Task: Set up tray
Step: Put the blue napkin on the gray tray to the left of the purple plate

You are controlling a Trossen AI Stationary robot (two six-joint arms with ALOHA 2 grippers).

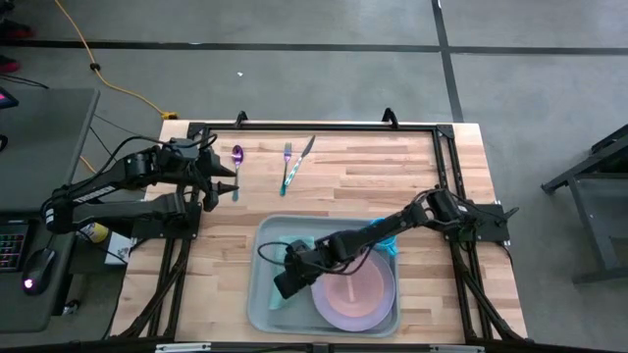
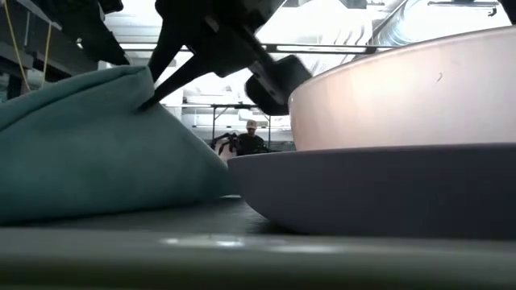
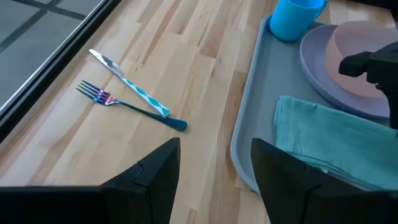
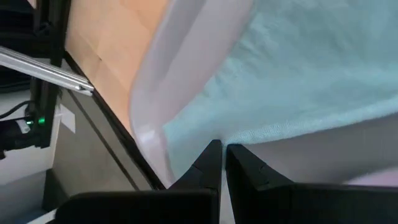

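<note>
- The large pale grey-green plastic tray (image 1: 257,294) sits at the near middle of the wooden tabletop (image 1: 432,284).
- The right pincer (image 4: 219,163), nearly pressed together, pinches the teal folded cloth napkin (image 3: 323,140); lay it flat beside the stacked plates (image 1: 353,290) before releasing.
- The left pincer (image 3: 214,177) hangs spread near the purple spoon.

We see our right gripper (image 4: 221,163) with fingers nearly together at the teal napkin's (image 4: 298,74) edge, inside the tray (image 4: 180,56) near its rim. Beyond the rim lies the wooden table (image 4: 109,37).
</note>
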